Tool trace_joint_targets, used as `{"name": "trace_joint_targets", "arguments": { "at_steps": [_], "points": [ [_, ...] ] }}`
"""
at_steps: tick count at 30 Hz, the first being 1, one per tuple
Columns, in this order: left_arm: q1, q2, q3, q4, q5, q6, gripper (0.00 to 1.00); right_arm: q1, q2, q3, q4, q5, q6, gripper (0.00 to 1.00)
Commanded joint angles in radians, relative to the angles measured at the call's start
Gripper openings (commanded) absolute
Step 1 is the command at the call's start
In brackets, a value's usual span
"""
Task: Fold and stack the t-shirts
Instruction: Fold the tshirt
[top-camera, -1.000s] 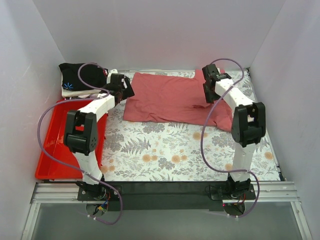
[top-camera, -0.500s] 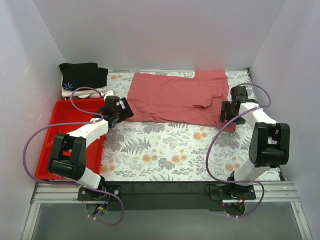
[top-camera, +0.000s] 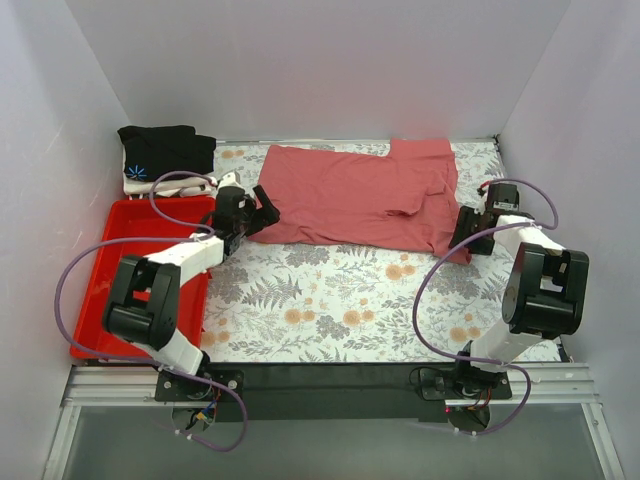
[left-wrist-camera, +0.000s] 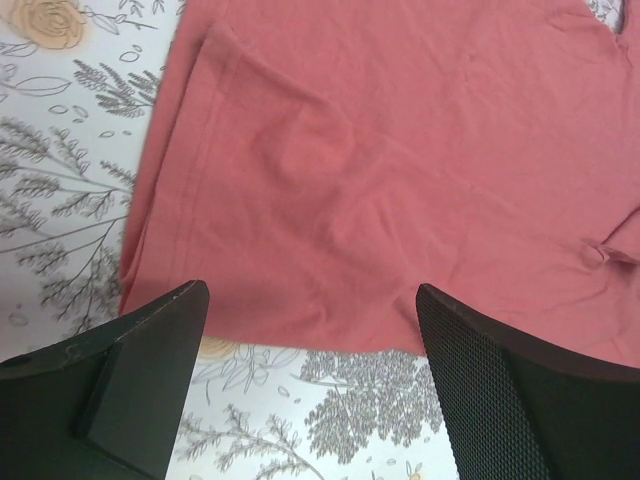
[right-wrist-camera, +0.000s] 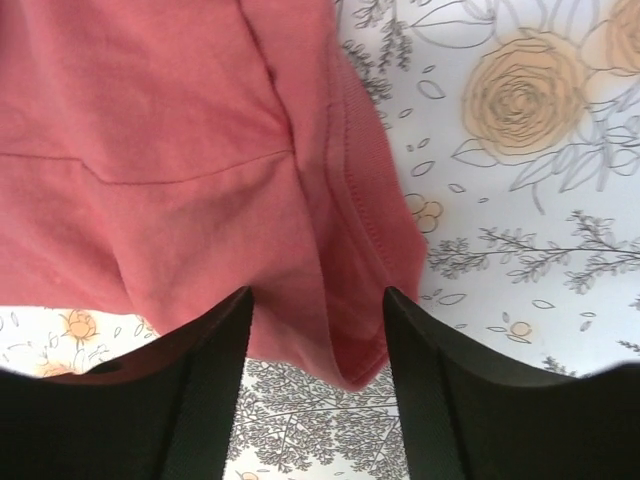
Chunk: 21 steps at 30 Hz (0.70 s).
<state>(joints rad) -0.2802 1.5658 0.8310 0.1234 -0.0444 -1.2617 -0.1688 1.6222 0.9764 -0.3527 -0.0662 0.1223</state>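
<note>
Both grippers low at opposite ends of the salmon-red t-shirt (top-camera: 350, 200), which lies spread on the flowered table (top-camera: 330, 300).

The left gripper (top-camera: 262, 215) has its jaws wide apart and holds nothing; in its wrist view the shirt's left end lies flat just ahead of and between its fingers (left-wrist-camera: 150, 350). The right gripper (top-camera: 460, 236) straddles the shirt's near right corner: the stitched hem runs down between its fingers (right-wrist-camera: 215, 380), one on each side, but whether they pinch the cloth cannot be told. Beyond the left gripper, off to its left, the folded black t-shirt (top-camera: 165, 150) with a blue starburst rests on a white t-shirt (top-camera: 175, 187). The red tray (top-camera: 100, 300) lies behind that gripper, left of its arm.
</note>
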Motion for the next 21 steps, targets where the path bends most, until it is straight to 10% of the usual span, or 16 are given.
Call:
{"name": "trace_joint_targets", "arguments": {
  "at_steps": [1, 11, 21],
  "points": [
    [-0.005, 0.062, 0.034, 0.041, 0.017, -0.014, 0.78, -0.005, -0.033, -0.013, 0.044, -0.072, -0.001, 0.48],
    [-0.004, 0.168, 0.008, 0.026, -0.021, -0.027, 0.78, -0.02, -0.061, -0.032, 0.034, -0.081, -0.033, 0.01],
    [0.004, 0.226, 0.022, -0.044, -0.074, 0.015, 0.79, -0.023, -0.041, 0.083, -0.034, 0.107, -0.119, 0.01]
  ]
}}
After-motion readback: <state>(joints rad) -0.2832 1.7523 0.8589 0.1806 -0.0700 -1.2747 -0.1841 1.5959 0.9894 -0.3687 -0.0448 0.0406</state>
